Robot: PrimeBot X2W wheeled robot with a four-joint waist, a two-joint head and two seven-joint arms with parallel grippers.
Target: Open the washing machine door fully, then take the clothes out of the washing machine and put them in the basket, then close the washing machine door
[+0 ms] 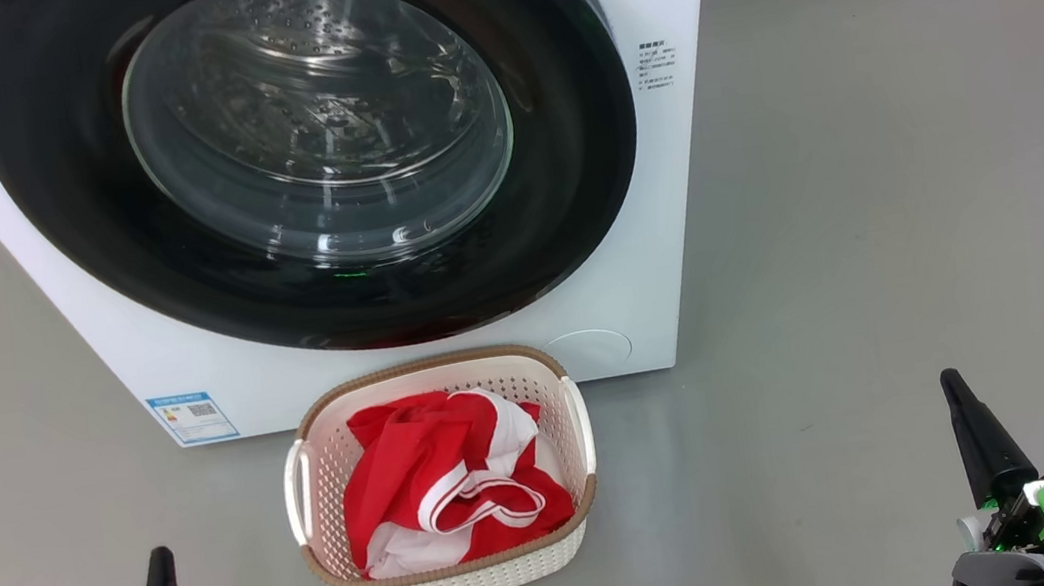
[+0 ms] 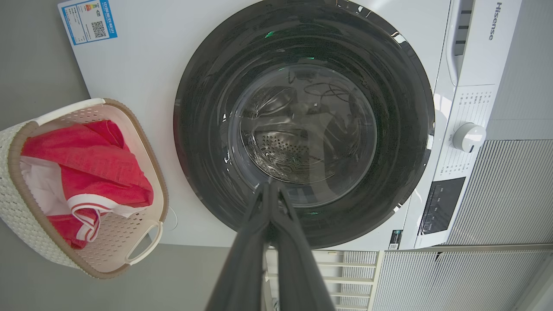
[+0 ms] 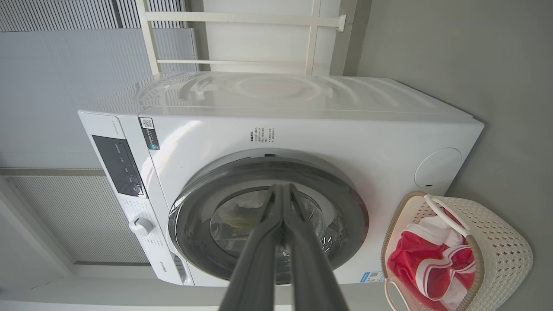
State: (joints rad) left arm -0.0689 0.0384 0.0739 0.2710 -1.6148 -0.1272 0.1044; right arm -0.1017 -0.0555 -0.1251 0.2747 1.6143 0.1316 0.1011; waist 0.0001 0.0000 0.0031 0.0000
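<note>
Head view: the washing machine (image 1: 696, 159) stands on a grey floor (image 1: 921, 180), its washing machine door (image 1: 65, 192) lying against the front, and the steel drum behind the glass looks bare. The basket (image 1: 464, 583) sits just before the machine with the clothes (image 1: 424, 467) heaped inside. The left gripper (image 1: 159, 558) and right gripper (image 1: 949, 380) hang well short of the machine, each clenched on nothing. The fabric looks soft, light and limp, best pinched at a raised fold. The door is likely stiff and glossy, its bulging glass slippery, so its rim edge seems the place to take hold. Left wrist view: it adds the control knob (image 2: 468, 137) and dark panel beyond the door, plus the blue label (image 2: 88, 20) on the machine's front above the basket. Right wrist view: it shows the machine's side and a round cover (image 3: 437, 167) beside the door, whose rim appears flush with the front.
</note>
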